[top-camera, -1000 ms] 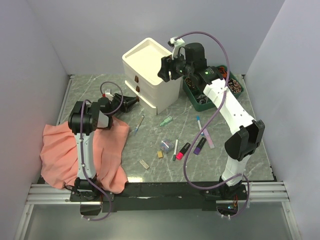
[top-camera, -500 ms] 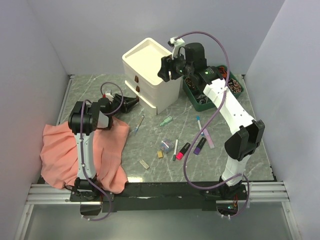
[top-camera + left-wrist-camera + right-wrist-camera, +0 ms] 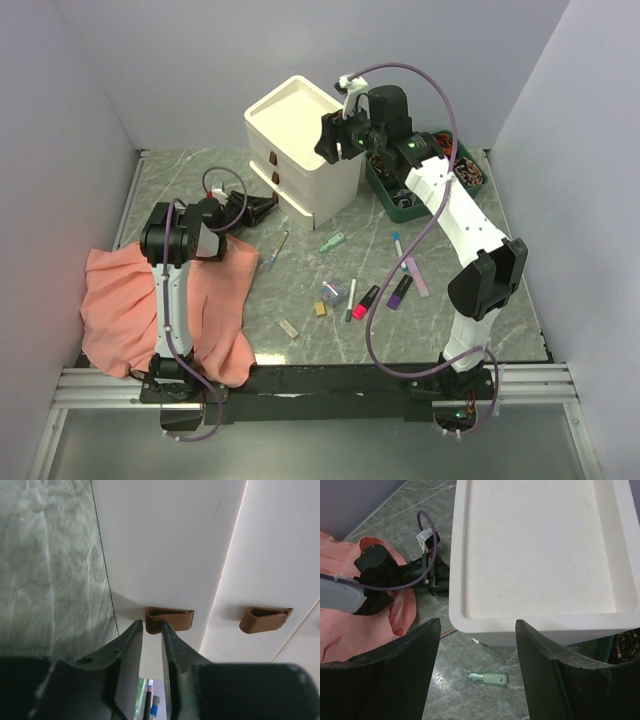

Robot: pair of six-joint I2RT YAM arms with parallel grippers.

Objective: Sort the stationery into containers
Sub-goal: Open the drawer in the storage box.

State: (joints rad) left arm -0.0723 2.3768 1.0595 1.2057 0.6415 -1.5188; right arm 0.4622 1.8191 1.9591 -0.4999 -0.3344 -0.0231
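Lower left of the overhead view, nearest: salmon-pink cloth [image 3: 130,300], crumpled, lying over the front part of the grey-green marbled tabletop [image 3: 180,170], with the left arm's column rising across it

Centre, loose on the tabletop, outside the cabinet:
- flat beige eraser [image 3: 289,328]
- small yellow block [image 3: 320,309]
- translucent bluish clip [image 3: 332,291], just beyond the block
- thin white pen [image 3: 351,298]
- short pink highlighter [image 3: 367,298] and short purple highlighter [image 3: 400,291], both black-ended
- pale lilac stick [image 3: 416,277]
- blue-capped white pen [image 3: 398,246]
- green-capped marker [image 3: 332,242]
- thin grey pen [image 3: 277,248], at the cloth's far edge

Left of centre: left gripper [image 3: 151,625], low and aimed at the cabinet front. Its fingers are drawn close with a narrow gap between them. The tips sit at the left end of the lowest drawer's brown handle [image 3: 172,619]; whether they pinch it cannot be told

Upper centre: cream-white plastic cube cabinet [image 3: 300,120] with a recessed tray top and three drawers, the lowest slightly out, the others pushed in. The upper two drawers' brown handles stand apart from the fingers

Over the cabinet's right side: right gripper [image 3: 477,622], fingers spread wide, holding nothing, above the rim of the tray top

Upper right: dark-green open bin [image 3: 476,170], near the cabinet's right side and partly behind the right arm. Its contents are small, dark and too small to tell
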